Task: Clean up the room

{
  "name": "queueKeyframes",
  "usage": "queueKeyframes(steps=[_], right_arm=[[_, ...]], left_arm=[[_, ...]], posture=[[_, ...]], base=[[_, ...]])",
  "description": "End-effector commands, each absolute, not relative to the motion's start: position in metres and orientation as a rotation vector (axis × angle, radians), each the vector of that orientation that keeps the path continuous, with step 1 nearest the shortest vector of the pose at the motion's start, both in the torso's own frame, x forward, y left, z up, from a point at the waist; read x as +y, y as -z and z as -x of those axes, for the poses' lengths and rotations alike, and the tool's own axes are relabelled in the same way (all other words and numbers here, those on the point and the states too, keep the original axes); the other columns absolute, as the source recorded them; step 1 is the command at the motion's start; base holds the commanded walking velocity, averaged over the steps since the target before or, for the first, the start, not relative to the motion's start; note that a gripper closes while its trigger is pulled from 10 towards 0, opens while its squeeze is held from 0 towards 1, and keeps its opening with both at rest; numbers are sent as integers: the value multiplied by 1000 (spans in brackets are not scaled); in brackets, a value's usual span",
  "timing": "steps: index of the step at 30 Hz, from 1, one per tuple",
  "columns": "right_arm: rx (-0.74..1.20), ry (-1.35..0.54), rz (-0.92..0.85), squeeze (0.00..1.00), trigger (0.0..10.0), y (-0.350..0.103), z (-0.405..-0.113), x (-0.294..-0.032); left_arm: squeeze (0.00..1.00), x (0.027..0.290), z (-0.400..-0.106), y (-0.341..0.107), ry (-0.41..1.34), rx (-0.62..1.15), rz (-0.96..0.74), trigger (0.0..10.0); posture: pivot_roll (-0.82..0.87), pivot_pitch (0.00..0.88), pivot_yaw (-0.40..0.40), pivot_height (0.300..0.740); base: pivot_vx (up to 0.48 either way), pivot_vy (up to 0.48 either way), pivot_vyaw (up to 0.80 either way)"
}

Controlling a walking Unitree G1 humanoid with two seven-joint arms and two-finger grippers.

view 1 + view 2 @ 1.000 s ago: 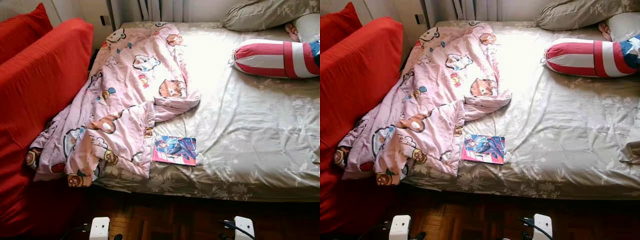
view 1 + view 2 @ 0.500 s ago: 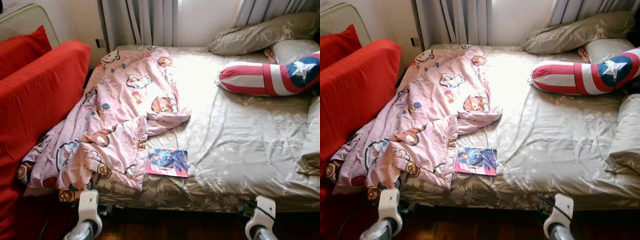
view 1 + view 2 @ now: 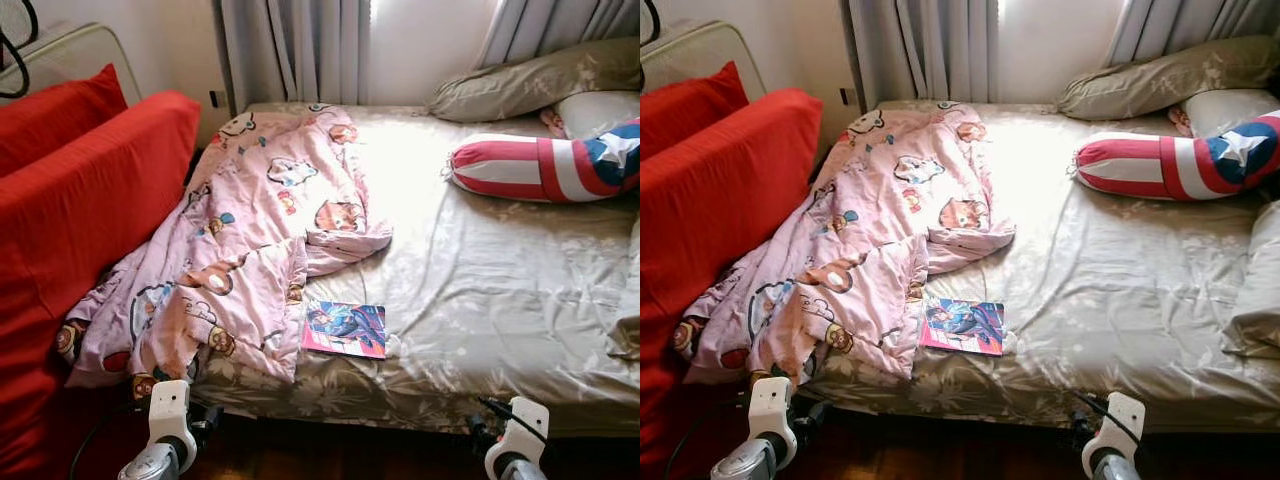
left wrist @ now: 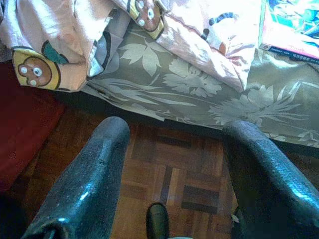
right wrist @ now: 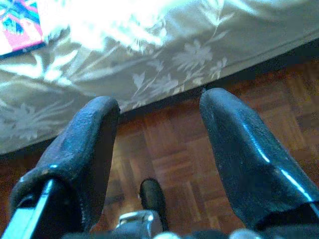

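Observation:
A crumpled pink cartoon-print quilt [image 3: 250, 235] lies over the left half of the bed and hangs off its near left corner. A colourful comic book [image 3: 345, 329] rests flat on the beige floral sheet [image 3: 500, 290] by the quilt's edge, near the bed's front. My left gripper [image 4: 172, 149] hangs open above the parquet floor, just short of the bed's front edge below the quilt corner. My right gripper [image 5: 159, 129] is open too, over the floor in front of the bed. Both wrists [image 3: 170, 425] show at the bottom of the head views.
A red sofa [image 3: 80, 210] with a red cushion [image 3: 55, 110] stands tight against the bed's left side. A red, white and blue striped bolster [image 3: 540, 165] and beige pillows [image 3: 530, 85] lie at the head, right. Curtains [image 3: 290, 50] hang behind. Parquet floor [image 4: 169, 164] runs along the bed's front.
The camera has tilted up and the view shifted: curtains and wall now show. Both arms have risen into the bottom of the head views. Nothing on the bed has moved.

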State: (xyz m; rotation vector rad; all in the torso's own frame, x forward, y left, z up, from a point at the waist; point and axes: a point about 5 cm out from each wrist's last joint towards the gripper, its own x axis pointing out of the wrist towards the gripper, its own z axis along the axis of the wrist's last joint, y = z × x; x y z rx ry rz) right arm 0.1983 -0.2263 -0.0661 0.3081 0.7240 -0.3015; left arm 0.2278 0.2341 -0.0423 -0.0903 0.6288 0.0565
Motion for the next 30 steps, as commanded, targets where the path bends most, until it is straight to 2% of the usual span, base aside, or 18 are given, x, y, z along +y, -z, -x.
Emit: queueKeyframes(steps=[1, 3, 13, 16, 30], right_arm=[[739, 291, -305, 0, 10000, 69, -194, -223], [743, 279, -308, 0, 10000, 70, -191, -222], [753, 278, -307, 0, 10000, 73, -186, -223], [762, 292, -308, 0, 10000, 73, -184, -225], [778, 282, -291, 0, 10000, 72, -185, -230]], left_arm=[[0, 236, -223, 45, -67, 647, 105, 10000], [0, 236, -222, 46, -68, 649, 109, 10000], [0, 236, -219, 48, -82, 656, 124, 10000], [0, 234, -218, 49, -82, 658, 127, 10000], [0, 228, -214, 54, -73, 681, 134, 10000]], posture=[[-30, 5, 8, 740], [-32, 14, 10, 740], [-46, 16, 7, 740], [-48, 12, 1, 740], [-54, 0, -17, 740]], base=[[0, 0, 0], [0, 0, 0], [0, 0, 800], [0, 0, 0], [294, 0, 0]])
